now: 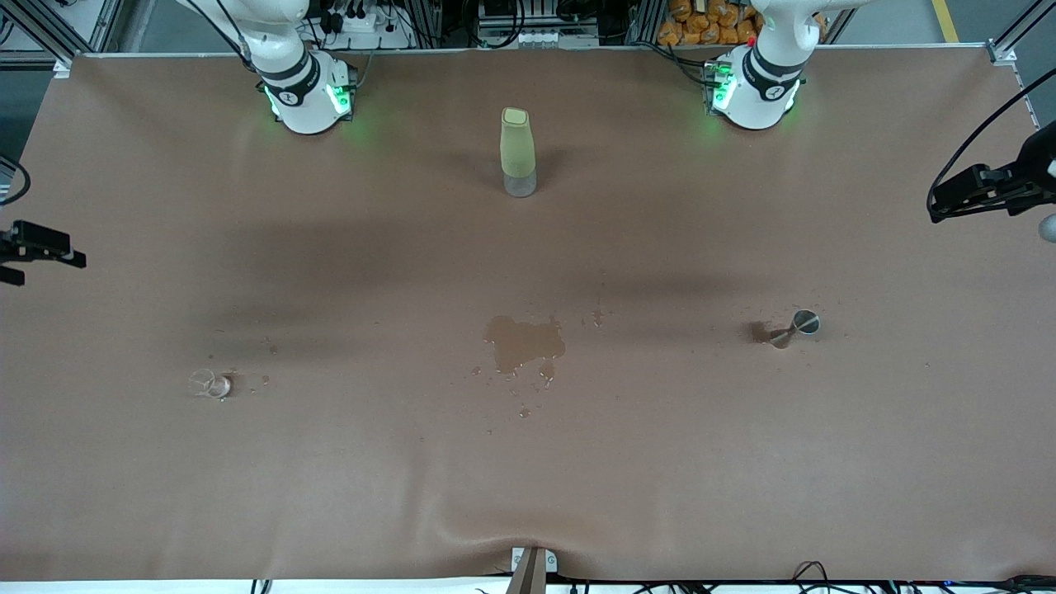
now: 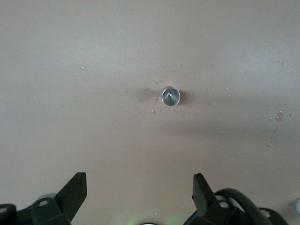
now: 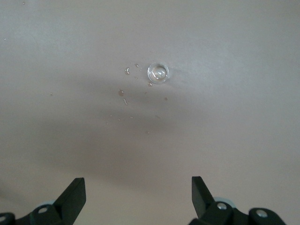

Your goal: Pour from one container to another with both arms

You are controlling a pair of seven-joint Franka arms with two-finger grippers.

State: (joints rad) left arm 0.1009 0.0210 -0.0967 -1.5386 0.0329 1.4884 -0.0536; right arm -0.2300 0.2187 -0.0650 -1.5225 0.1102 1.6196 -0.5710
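Your left gripper (image 2: 138, 197) and right gripper (image 3: 138, 199) hang high with fingers spread wide, one over the jigger (image 1: 796, 327), one over the measuring cup (image 1: 209, 384), ready to descend. A spill (image 1: 523, 343) lies between the two vessels. Whether the cup holds liquid you can't tell.

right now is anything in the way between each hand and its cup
Nothing visible. The open left hand is over the steel jigger, the open right hand over the glass cup; only droplets lie around them.
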